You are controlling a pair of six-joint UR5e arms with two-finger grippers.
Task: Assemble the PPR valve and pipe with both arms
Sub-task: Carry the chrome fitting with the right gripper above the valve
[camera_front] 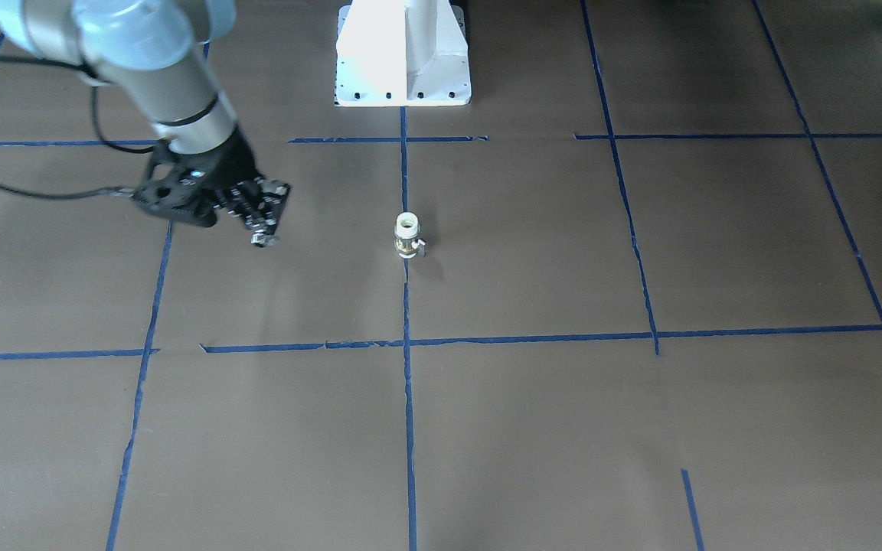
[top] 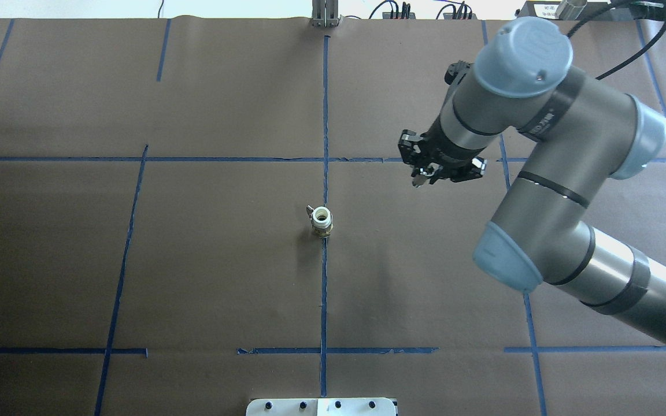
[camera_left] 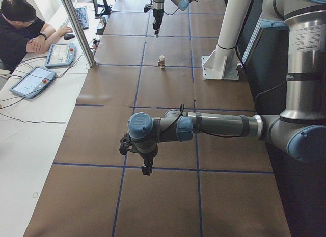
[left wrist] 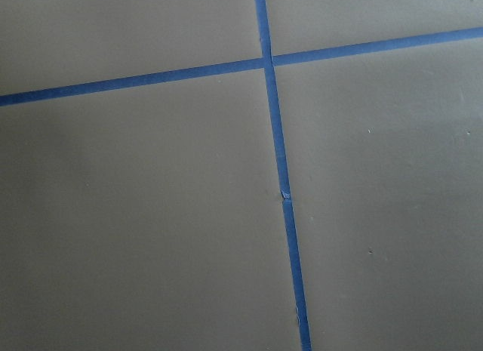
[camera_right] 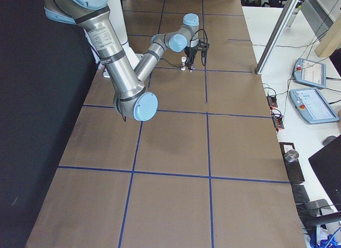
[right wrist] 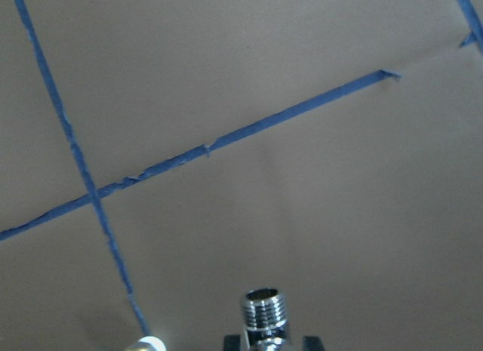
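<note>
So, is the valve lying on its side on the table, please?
No, the PPR valve stands upright, its open white collar facing up.

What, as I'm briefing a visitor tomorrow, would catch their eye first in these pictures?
The PPR valve stands upright and alone on the blue tape line at the middle of the table. Off to the robot's right of it, raised above the table, the right gripper is shut on the shiny chrome pipe. The left gripper hangs far off along the table.
</note>
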